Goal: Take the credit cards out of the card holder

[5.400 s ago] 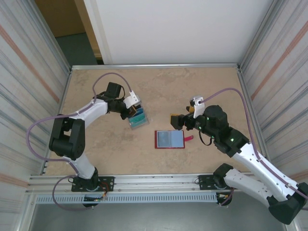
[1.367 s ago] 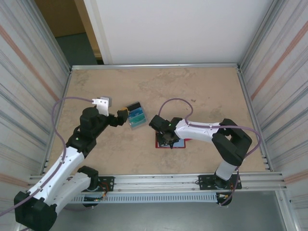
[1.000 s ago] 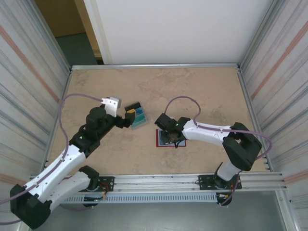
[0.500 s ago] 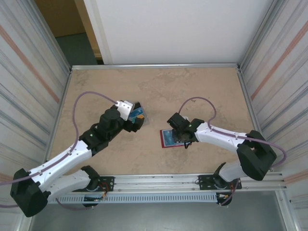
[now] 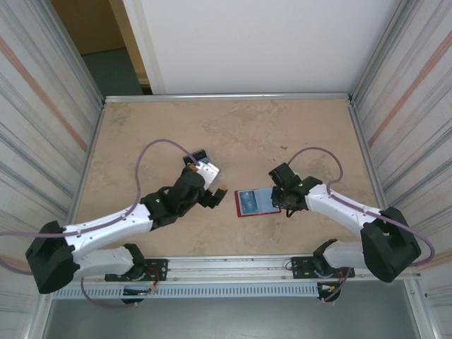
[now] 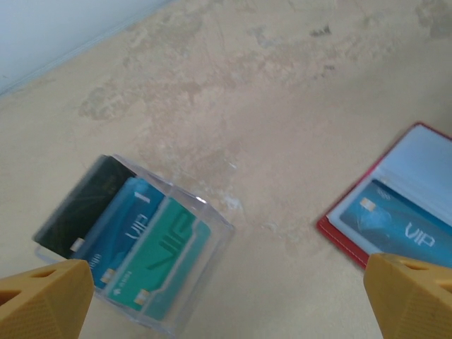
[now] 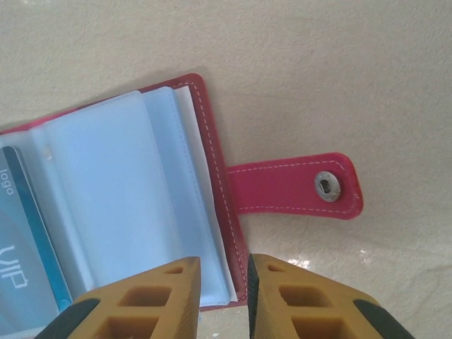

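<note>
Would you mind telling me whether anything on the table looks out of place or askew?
Nothing is damaged or spilled. The open card holder lies slightly crooked, its tab sticking out sideways, and several cards sit fanned unevenly in a clear box.

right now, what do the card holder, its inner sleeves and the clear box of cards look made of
The card holder looks like red leather or faux leather, matte, with pale stitching and a metal snap. Its inner sleeves: thin translucent plastic, a card showing through. The clear box: seemingly hard transparent plastic, glinting edges, cards visible inside.
</note>
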